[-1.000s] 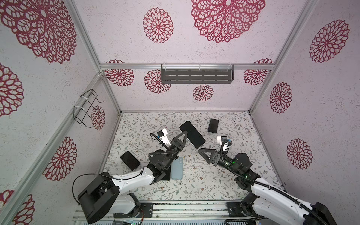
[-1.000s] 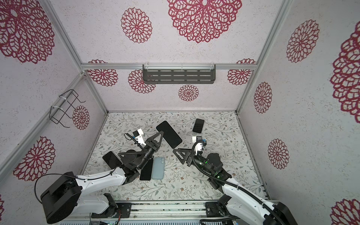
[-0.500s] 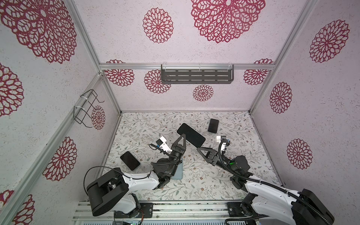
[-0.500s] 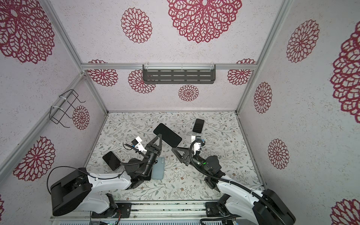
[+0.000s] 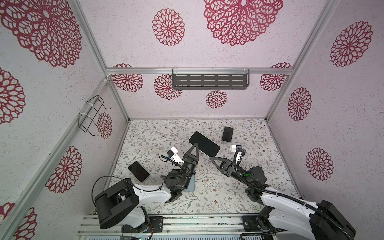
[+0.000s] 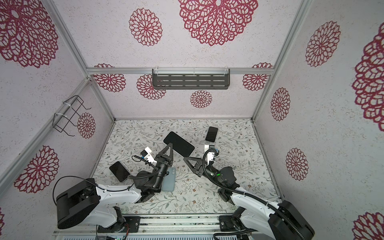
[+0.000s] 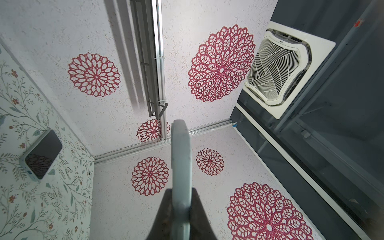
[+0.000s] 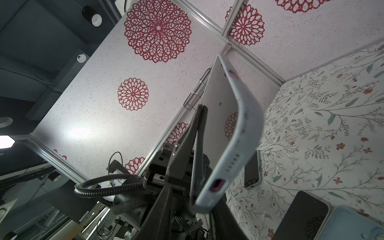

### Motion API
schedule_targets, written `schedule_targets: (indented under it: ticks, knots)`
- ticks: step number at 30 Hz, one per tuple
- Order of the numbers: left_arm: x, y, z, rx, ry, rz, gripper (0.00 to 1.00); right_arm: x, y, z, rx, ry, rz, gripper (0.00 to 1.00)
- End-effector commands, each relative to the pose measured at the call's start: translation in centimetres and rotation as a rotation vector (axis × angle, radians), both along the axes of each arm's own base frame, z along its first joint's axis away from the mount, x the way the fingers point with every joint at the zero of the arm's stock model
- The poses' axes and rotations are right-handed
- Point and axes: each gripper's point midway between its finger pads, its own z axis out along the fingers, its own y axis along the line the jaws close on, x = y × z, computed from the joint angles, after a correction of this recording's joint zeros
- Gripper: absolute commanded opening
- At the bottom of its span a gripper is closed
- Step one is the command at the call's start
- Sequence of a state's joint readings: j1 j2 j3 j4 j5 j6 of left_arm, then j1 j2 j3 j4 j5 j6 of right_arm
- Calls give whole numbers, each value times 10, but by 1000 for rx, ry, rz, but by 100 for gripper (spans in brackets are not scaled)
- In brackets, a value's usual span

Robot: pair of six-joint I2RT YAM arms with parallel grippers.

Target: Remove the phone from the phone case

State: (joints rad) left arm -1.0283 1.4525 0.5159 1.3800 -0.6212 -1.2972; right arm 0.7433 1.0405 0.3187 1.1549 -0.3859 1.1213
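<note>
A phone (image 5: 204,143) with a black screen, in a pale grey phone case (image 8: 239,124), hangs tilted above the floral table in both top views. My left gripper (image 5: 195,145) is shut on its long edge, and the case rim (image 7: 180,158) sits pinched between the dark fingers in the left wrist view. My right gripper (image 5: 212,159) is at the phone's near end. In the right wrist view the case's bottom end (image 8: 209,193), with the port hole, lies between the right gripper's (image 8: 193,199) fingers. A gap shows on one side. The case's side wall bows outward.
Lying on the table (image 5: 239,187) are a dark phone (image 5: 227,134) at the back right, another (image 5: 138,171) at the left, and a blue one face down (image 6: 169,179) beside the left arm. A grey shelf (image 5: 209,79) hangs on the back wall and a wire rack (image 5: 91,116) on the left wall.
The left gripper has turned the phone a little. The right gripper has stayed at the phone's near end and its jaws have narrowed.
</note>
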Motion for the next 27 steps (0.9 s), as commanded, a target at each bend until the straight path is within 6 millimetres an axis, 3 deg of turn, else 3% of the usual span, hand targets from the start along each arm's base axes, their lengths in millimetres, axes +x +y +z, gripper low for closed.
schedule_targets:
  ticks: [1,9,17,22,24,27]
  knots:
    - [-1,0,17,-55,-30,4,0,-12,-5,28,78,-90,14,25]
    - [-1,-6,17,-53,-34,-12,0,-9,-4,30,62,-102,1,5]
    - [-2,-8,19,-55,-40,-36,0,-11,0,32,-2,-147,-2,0]
    - [2,-9,14,23,65,-59,0,-5,4,-7,-301,-246,-62,0]
    - [1,-5,15,70,98,-51,0,3,-3,-24,-462,-293,-131,0]
    - [1,-2,17,95,122,-51,0,17,-17,-33,-614,-361,-242,0]
